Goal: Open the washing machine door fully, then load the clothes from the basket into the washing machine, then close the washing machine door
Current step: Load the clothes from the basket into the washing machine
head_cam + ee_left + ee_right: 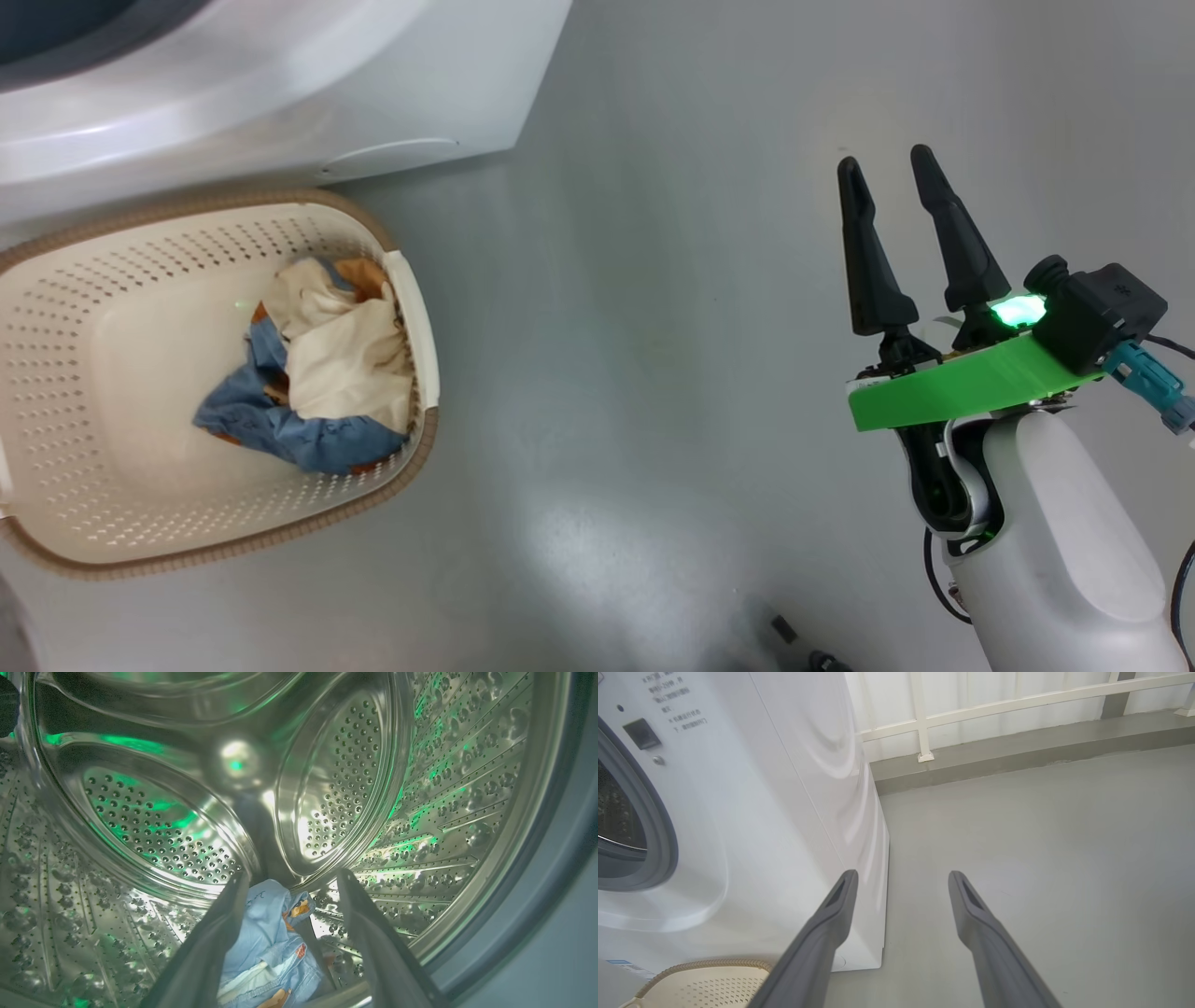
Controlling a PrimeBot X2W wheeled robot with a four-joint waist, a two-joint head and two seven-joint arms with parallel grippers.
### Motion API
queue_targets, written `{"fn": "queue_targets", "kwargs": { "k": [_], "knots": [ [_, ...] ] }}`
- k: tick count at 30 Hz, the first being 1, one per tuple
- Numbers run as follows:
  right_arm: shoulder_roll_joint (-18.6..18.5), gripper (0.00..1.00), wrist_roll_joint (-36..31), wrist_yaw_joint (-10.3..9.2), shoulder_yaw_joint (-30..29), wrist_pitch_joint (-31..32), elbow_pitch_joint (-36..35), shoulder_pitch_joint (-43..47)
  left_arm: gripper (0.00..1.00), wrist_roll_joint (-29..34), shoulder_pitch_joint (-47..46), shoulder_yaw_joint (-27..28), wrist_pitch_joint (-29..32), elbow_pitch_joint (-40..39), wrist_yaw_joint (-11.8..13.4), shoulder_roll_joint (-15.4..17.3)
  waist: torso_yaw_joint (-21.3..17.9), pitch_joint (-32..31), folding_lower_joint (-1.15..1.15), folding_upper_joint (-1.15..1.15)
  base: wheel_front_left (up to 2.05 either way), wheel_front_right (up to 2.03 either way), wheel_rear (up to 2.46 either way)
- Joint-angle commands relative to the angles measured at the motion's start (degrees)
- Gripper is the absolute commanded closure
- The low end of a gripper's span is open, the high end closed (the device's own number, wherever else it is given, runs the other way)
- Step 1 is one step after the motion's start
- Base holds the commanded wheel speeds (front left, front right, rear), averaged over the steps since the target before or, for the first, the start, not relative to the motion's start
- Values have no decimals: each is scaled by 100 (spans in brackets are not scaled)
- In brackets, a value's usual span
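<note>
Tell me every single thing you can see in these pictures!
washing machine: one, white, next to the basket
drum: one, shiny steel, inside the machine
gasket: one, grey, around the machine's opening
basket: one, cream with brown rim, on the floor
clothes: one bundle, blue and cream, in the basket; number of pieces unclear
blue cloth: one, blue with orange prints, low in the drum
floor: one, grey, under everything
railing: one, white, at the floor's far edge
left tool: one, dark, open, inside the drum, blue cloth seen between its fingers
right tool: one, black, open, over bare floor right of the basket
forearm: one, pale, lower right of the head view
</note>
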Motion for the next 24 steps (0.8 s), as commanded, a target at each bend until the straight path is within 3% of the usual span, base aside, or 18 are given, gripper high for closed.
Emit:
{"fn": "queue_targets", "kwargs": {
  "k": [1,14,24],
  "knots": [
    [10,0,-71,31,68,-46,-111,78,0,-18,210,113,-28,-137,-3,222,48,-73,0,0,0,0,0],
    [-14,0,-306,31,-66,-46,-14,217,0,-4,1600,569,-28,-744,92,-215,338,-650,0,0,0,0,0],
    [-288,0,-308,31,-69,-46,108,505,0,70,3042,909,-28,-1343,41,-669,660,-1350,0,0,0,0,0]
  ]
}}
